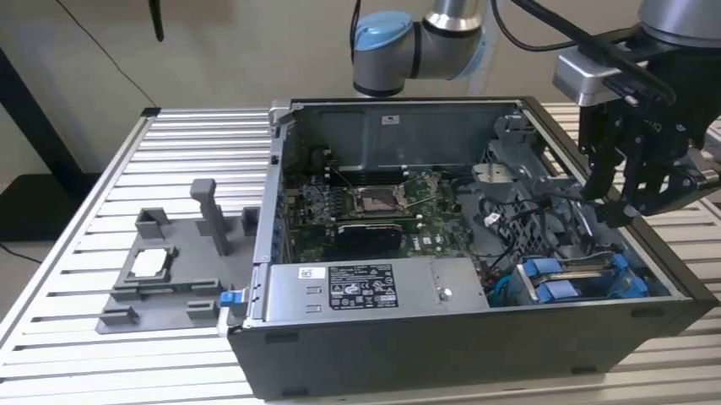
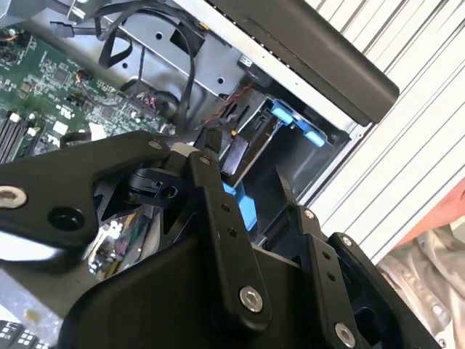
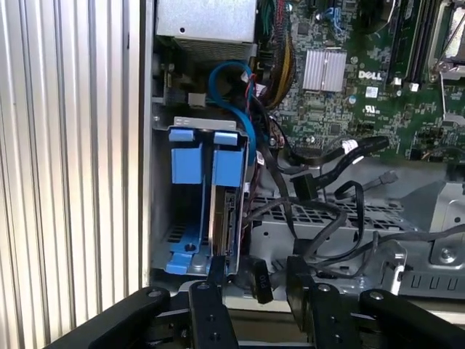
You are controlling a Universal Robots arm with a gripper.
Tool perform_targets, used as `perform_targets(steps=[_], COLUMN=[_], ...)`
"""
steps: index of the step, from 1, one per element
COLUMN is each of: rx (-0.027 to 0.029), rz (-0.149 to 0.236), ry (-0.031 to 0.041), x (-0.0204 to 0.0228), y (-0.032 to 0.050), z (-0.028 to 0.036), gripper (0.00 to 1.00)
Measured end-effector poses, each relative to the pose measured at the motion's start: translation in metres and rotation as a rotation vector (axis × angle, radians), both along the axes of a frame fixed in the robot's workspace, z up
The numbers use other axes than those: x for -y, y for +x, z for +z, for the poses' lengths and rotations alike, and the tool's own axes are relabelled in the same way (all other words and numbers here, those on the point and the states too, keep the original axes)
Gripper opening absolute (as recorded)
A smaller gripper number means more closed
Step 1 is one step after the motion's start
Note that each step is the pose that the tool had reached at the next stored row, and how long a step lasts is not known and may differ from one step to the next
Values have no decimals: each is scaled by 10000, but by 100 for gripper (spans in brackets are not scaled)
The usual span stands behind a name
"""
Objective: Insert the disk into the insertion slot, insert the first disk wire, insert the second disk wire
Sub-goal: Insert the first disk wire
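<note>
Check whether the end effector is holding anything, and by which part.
Nothing looks gripped. The end effector is open, and a black cable connector sits between its fingers, touching neither in the first wrist view.

White lettering (image 3: 370,75) marks the motherboard (image 3: 341,109); a printed label (image 1: 347,287) sits on the power-supply box (image 1: 457,283).

I hold the arm (image 1: 420,46) bent over, its gripper (image 1: 609,202) pointing downward, two black fingers (image 3: 215,292) parted.

Disk (image 3: 224,218) mostly hidden inside insertion slot (image 3: 158,218) — gripper (image 3: 256,267) base cut off by edge.
</note>
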State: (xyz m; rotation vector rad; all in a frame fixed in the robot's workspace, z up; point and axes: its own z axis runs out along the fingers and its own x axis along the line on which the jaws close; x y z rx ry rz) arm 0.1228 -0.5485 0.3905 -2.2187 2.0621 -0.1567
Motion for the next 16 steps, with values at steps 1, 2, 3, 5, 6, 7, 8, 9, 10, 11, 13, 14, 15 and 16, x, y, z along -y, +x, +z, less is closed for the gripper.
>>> perform_targets(steps=[1, 2, 3, 5, 6, 7, 8, 9, 10, 11, 13, 14, 15, 16], rx=[4, 13, 32, 69, 75, 75, 75, 76, 74, 67, -59, -157, -260, -381], rz=[39, 85, 130, 227, 266, 282, 285, 285, 285, 285, 285, 286, 287, 288], ry=[-31, -64, -89, -123, -128, -130, -129, -128, -129, -126, -126, -124, -122, -120], x=[0, 0, 0, 0, 0, 1, 5, 13, 20, 30, 59, 73, 86, 100], y=[0, 0, -1, 0, 0, 0, 0, 0, 1, 3, 27, 43, 59, 79], z=[-5, -10, -14, -20, -19, -19, -20, -21, -21, -24, -31, -34, -37, -39], gripper=[47, 45, 38, 32, 26, 20, 20, 19, 19, 19, 19, 19, 19, 19])
